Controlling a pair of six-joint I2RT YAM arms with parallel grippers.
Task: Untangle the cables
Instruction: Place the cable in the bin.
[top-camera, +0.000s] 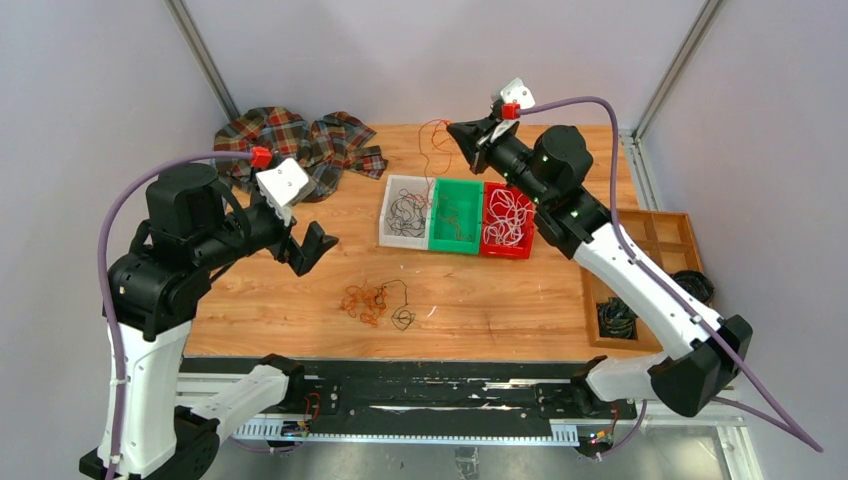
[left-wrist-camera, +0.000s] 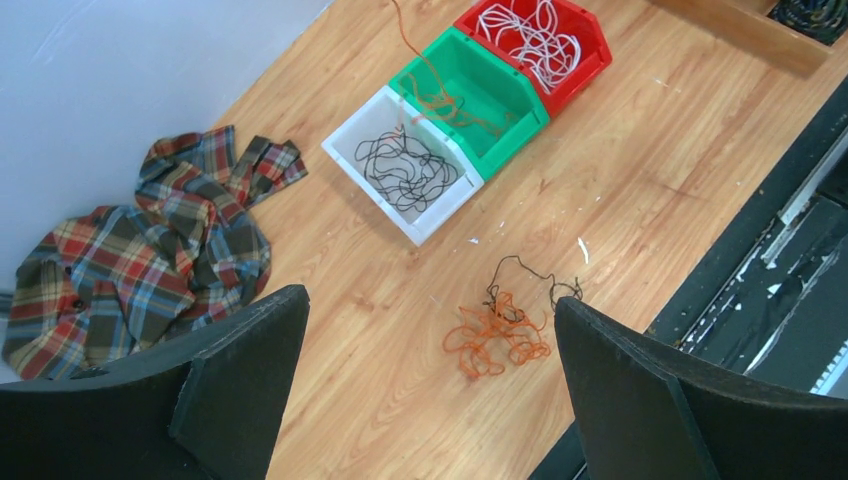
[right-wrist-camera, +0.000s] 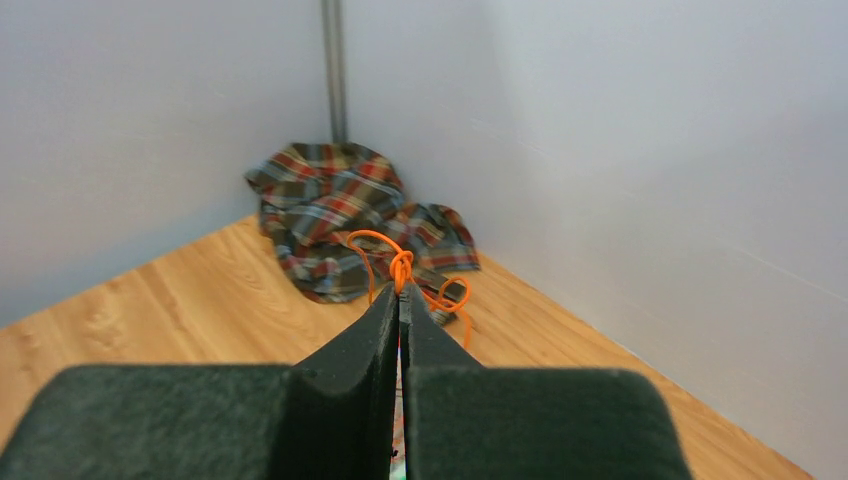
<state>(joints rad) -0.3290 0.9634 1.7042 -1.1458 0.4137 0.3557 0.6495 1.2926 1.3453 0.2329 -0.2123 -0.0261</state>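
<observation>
A tangle of orange cables (top-camera: 362, 302) with a black cable (top-camera: 402, 316) lies on the table near the front; it also shows in the left wrist view (left-wrist-camera: 497, 334). My left gripper (top-camera: 310, 246) is open and empty, held above and to the left of it. My right gripper (top-camera: 462, 130) is shut on an orange cable (right-wrist-camera: 401, 266), held high behind the bins; the cable (top-camera: 432, 160) hangs down toward the green bin (top-camera: 456, 216). The white bin (top-camera: 405, 211) holds black cables, the red bin (top-camera: 508, 221) holds white cables.
A plaid shirt (top-camera: 290, 145) lies crumpled at the back left. A wooden tray (top-camera: 650, 270) with dark coils stands at the right edge. The black rail (top-camera: 420, 395) runs along the front.
</observation>
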